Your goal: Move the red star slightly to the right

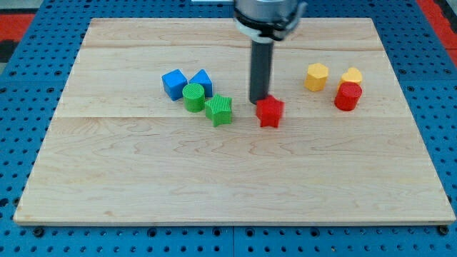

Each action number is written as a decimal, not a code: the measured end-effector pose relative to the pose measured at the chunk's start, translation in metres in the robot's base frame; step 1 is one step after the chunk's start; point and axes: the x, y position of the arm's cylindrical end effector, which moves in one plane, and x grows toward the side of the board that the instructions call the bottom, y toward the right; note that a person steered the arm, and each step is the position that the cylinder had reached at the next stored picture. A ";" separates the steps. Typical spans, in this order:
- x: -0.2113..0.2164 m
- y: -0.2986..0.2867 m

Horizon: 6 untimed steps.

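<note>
The red star [270, 112] lies near the middle of the wooden board [228, 178]. My tip [257, 101] sits right at the star's upper left edge, touching or nearly touching it. The dark rod rises from there to the arm at the view's top.
Left of the star are a green star-like block [220, 110], a green cylinder [193, 96] and two blue blocks [174, 83] [202, 81]. At the right are a yellow hexagon [317, 76], a yellow block [351, 76] and a red cylinder [348, 96]. Blue pegboard surrounds the board.
</note>
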 end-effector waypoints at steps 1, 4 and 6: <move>0.051 0.037; 0.098 0.057; 0.004 -0.002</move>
